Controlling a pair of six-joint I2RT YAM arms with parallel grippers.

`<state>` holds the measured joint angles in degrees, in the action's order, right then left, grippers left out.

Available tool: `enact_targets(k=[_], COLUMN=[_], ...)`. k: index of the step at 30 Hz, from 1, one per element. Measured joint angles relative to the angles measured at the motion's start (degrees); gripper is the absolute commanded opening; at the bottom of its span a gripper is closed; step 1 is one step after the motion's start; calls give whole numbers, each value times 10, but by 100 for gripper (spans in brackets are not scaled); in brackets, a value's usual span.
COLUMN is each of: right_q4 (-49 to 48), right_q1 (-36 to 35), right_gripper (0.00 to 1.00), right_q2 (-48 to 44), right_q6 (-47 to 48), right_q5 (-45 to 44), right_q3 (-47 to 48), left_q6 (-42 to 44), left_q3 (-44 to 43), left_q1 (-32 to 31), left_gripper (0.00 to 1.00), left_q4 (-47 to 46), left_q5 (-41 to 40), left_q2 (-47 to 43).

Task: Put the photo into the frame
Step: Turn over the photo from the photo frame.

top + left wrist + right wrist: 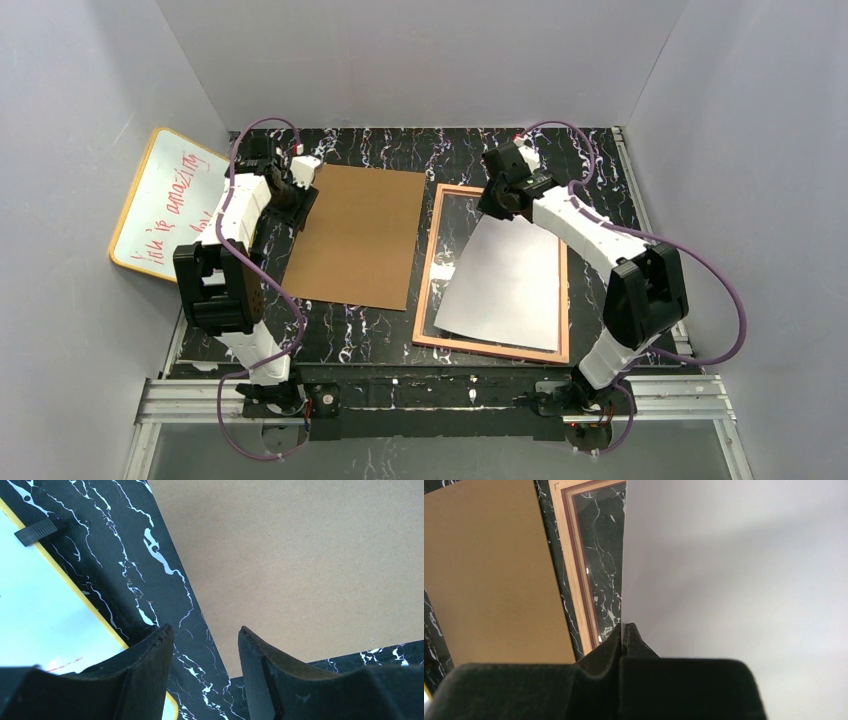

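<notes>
The photo [505,280] lies white back up, skewed over the frame [424,290], whose orange-tan reverse faces up on the right half of the table. My right gripper [503,203] is shut on the photo's far corner. In the right wrist view the fingertips of that gripper [625,628] pinch the thin edge of the photo [734,570], with the frame [574,555] rail just to their left. My left gripper [300,192] hangs open over the left edge of the brown backing board [358,235], with nothing in it. In the left wrist view its jaws [205,636] stand apart above the board's edge and the table beside it.
A yellow-rimmed whiteboard [165,205] with red writing leans against the left wall; its rim shows in the left wrist view [95,615]. The backing board [300,555] lies flat on the black marbled table [350,330]. Grey walls close in three sides.
</notes>
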<state>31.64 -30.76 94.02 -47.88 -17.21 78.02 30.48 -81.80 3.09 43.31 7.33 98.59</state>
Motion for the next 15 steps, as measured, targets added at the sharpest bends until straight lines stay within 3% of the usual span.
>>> enact_targets(k=[10, 15], right_q4=[15, 15], right_q1=[0, 0], right_gripper=[2, 28], right_q2=[28, 32], right_q6=[23, 28], right_q5=[18, 37], right_q3=[19, 19], left_q6=[0, 1], left_q3=[0, 0], left_q1=[0, 0], left_gripper=[49, 50], left_q4=[0, 0], left_q5=[-2, -1], left_q2=[0, 0])
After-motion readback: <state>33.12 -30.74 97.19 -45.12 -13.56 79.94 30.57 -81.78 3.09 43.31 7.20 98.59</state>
